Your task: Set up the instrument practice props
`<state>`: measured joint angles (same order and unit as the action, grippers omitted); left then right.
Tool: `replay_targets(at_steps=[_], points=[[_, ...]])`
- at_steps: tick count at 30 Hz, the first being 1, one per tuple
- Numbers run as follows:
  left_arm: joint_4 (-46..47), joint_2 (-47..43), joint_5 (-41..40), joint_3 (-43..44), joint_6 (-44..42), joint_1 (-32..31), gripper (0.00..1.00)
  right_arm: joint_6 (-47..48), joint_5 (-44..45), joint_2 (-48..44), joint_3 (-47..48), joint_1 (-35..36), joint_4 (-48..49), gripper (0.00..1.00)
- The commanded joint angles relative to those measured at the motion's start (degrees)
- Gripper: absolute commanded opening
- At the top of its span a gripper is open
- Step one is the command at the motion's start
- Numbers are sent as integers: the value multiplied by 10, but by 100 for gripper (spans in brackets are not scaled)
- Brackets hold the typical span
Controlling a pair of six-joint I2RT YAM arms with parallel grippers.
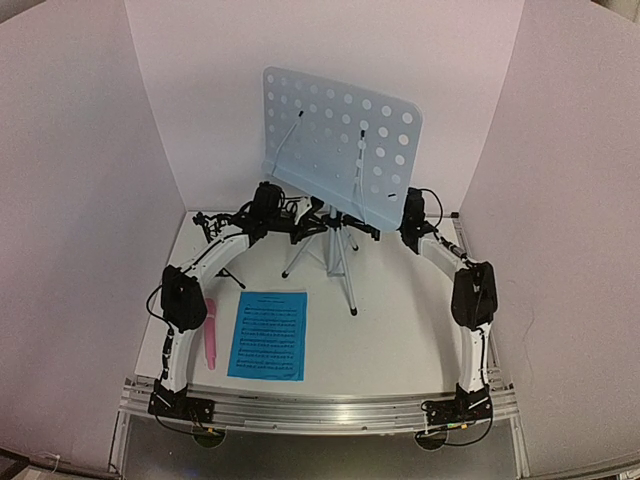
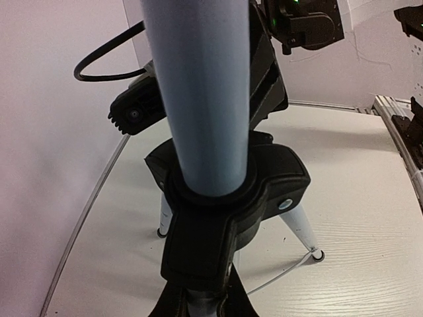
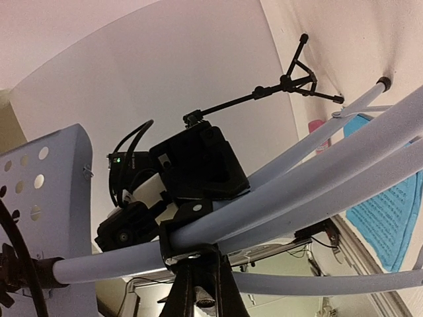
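The pale-blue perforated music stand (image 1: pixel 340 140) is upright on its slim tripod (image 1: pixel 335 262) at the back centre. My left gripper (image 1: pixel 300 232) is shut low on the stand's post, under the black hub (image 2: pixel 225 198); its fingertips (image 2: pixel 200 305) pinch a pale tube. From the other side my right gripper (image 1: pixel 392 226) is shut on a fitting under the stand's black collar (image 3: pixel 192 234). The bright-blue sheet music (image 1: pixel 268 335) lies flat at the front left, with the pink microphone (image 1: pixel 211 333) beside it. The small black tripod (image 1: pixel 230 276) is at the back left.
White walls enclose the table on three sides. An aluminium rail (image 1: pixel 330 410) carries both arm bases along the near edge. The stand's legs (image 2: pixel 301 228) spread over the table's middle. The left arm's elbow (image 1: pixel 185 298) hangs over the microphone's far end.
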<state>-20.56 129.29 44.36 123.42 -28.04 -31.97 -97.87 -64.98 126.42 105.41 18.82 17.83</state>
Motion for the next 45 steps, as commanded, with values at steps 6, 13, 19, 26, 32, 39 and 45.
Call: replay_targets(at_steps=[6, 13, 19, 26, 32, 39, 45], points=[[12, 12, -49, 17, -29, -6, 0, -138, 40, 5, -25, 28, 88, 31], [7, 15, -50, 16, -29, -7, 0, -39, 73, -83, -91, -17, 83, 50], [5, 16, -51, 19, -22, -6, 0, 118, 89, -152, -94, -43, 44, 60], [-1, 25, -47, 39, -7, -8, 0, 565, 134, -234, -131, -48, -74, 60], [-1, 24, -47, 38, -2, -10, 0, 1128, 238, -335, -273, -30, -65, 60], [-3, 29, -49, 44, 3, -10, 0, 1393, 281, -265, -218, -11, -69, 64], [-7, 32, -54, 51, 3, -9, 0, 1554, 324, -218, -178, 18, -90, 60]])
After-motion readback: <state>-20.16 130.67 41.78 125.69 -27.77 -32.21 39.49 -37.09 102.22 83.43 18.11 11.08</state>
